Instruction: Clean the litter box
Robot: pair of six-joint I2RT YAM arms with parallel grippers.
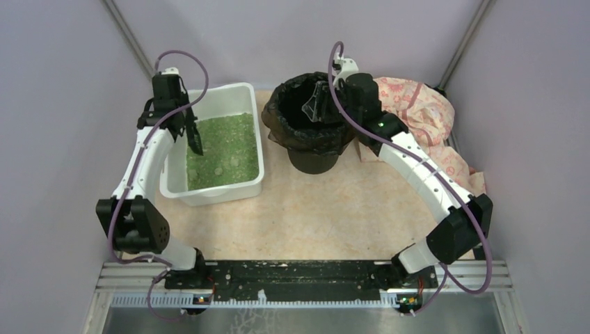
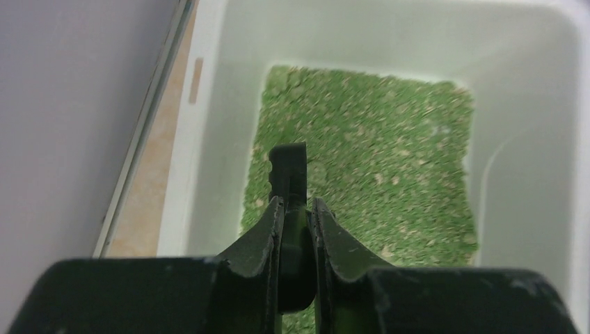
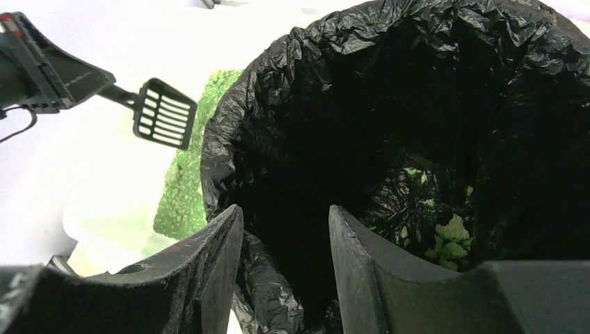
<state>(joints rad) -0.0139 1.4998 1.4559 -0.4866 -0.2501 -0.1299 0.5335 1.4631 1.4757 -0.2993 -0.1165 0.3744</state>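
The litter box [image 1: 229,89] is a white tub of green litter [image 2: 389,160] at the left of the table. My left gripper [image 1: 189,132] hangs over its left half, shut on the handle of a black slotted scoop [image 2: 289,170]. The scoop head [image 3: 163,113] is raised above the litter and carries nothing I can see. My right gripper [image 1: 323,97] is above the opening of the black-bagged bin [image 1: 309,156]. Its jaws are part open and empty. Green clumps [image 3: 451,240] lie at the bottom of the bag.
A pink patterned cloth [image 1: 424,111] is bunched at the back right, behind the right arm. Grey walls close in the left, right and back sides. The bin stands just right of the litter box.
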